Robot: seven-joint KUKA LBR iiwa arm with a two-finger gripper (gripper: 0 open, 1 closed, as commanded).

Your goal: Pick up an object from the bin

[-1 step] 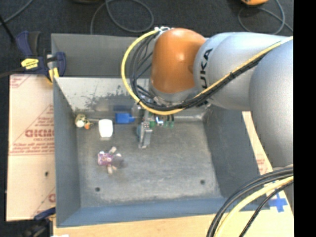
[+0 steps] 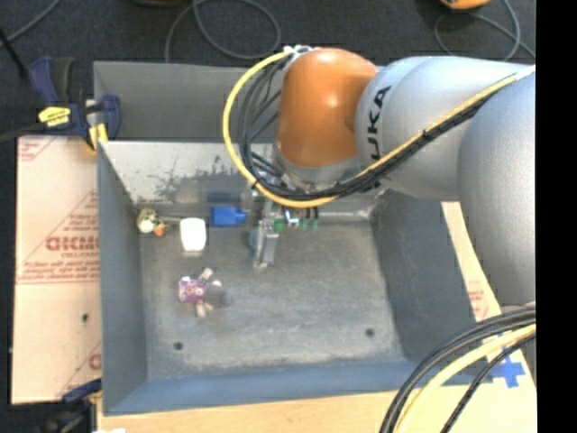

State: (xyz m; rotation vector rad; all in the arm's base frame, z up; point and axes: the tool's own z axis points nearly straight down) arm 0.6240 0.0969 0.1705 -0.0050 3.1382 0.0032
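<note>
Entry: one arm, grey bin (image 2: 297,332), pick not yet made

- Gripper (image 2: 263,249) hung tip-down over the bin floor, close to the back wall (image 2: 171,174), under the orange wrist cover (image 2: 315,106). Whether the claw was apart or together could not be told from this angle, and no object was seen in it.
- Nearest thing: a small blue piece (image 2: 225,215), just to the left of the gripper and lying close against the foot of the back wall. Judged the likeliest candidate by nearness alone.
- Beside it, further left: a white block (image 2: 192,234), then a small yellow-and-orange thing (image 2: 150,223) near the left wall. A purple toy (image 2: 199,291) lay apart from these, toward the bin's middle-left.
- Judgement: the things sat loose where they had come to rest, mostly along the back edge, none stacked.
- Room: the right half and front of the floor were bare, so moving there is free. The blue piece has the back wall behind it, which leaves little margin on that side. The purple toy has open floor all round, an easier approach
</note>
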